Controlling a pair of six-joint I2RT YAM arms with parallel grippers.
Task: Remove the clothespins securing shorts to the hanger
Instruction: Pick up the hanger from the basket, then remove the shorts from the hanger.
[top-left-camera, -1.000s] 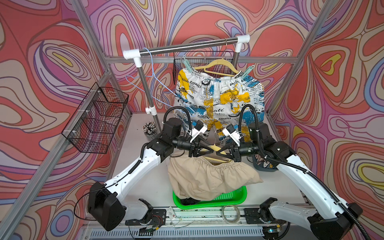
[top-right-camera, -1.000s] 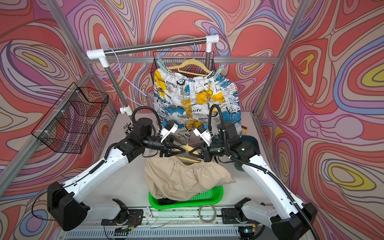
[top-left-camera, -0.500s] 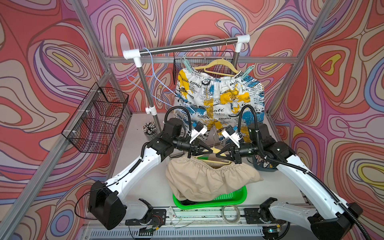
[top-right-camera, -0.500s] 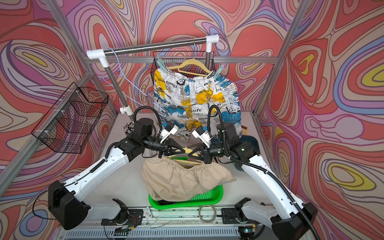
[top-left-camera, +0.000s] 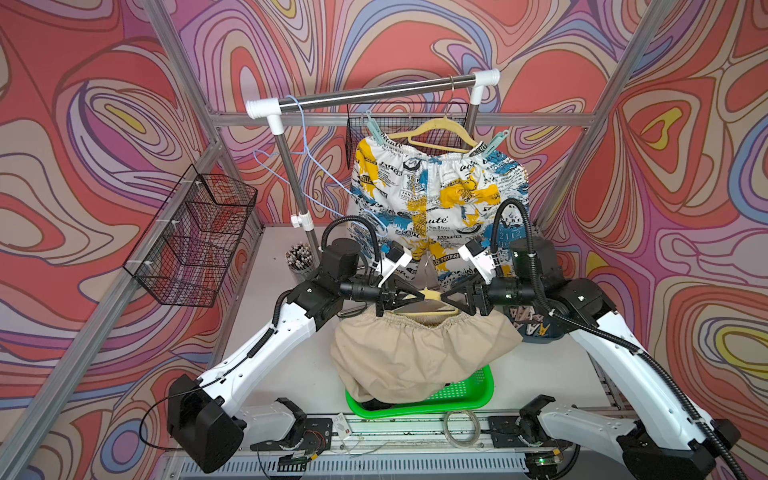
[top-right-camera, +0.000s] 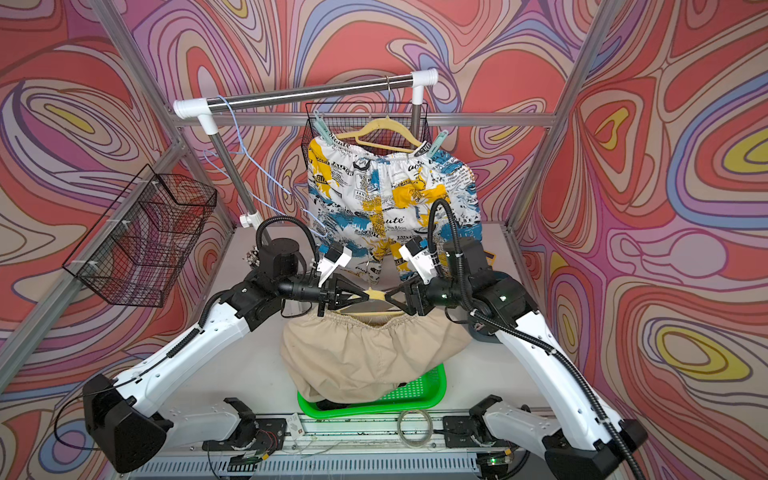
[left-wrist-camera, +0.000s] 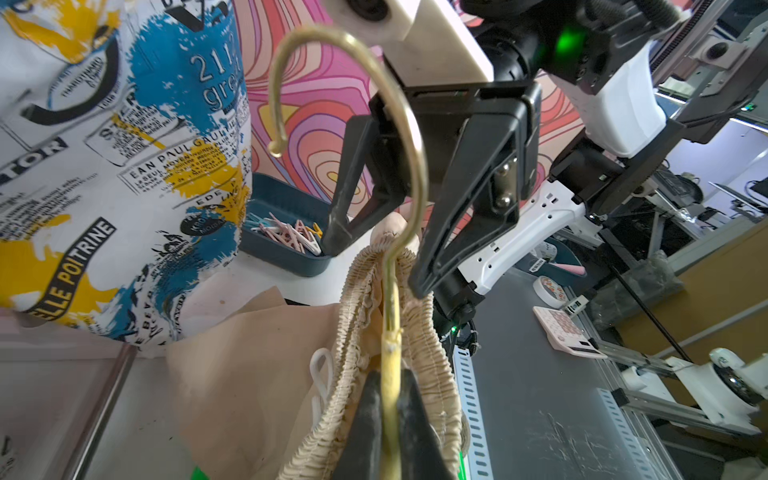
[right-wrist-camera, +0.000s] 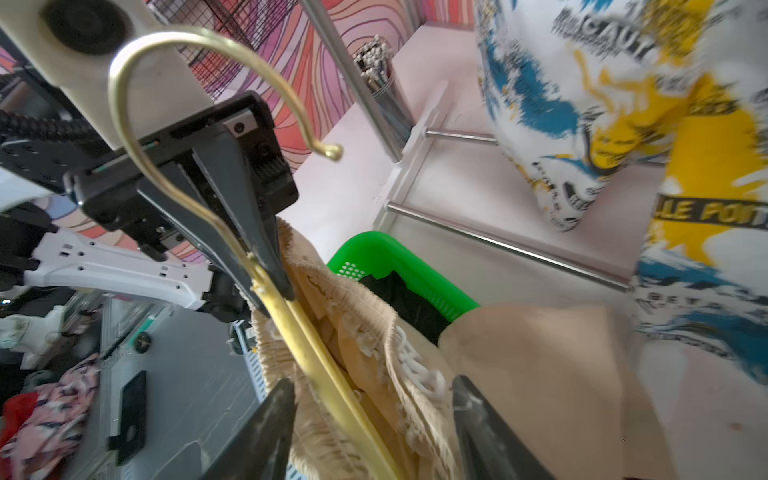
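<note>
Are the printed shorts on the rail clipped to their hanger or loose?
Clipped: mint-green clothespins pin both waistband ends to the hanger.

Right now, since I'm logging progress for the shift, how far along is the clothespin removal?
Done: black shorts lie in the green basket; loose pins sit in the blue tray. In hand: left gripper shut on the yellow hanger bearing the beige shorts, no pins visible; right gripper open. Left: printed shorts hang with two mint-green clothespins.
</note>
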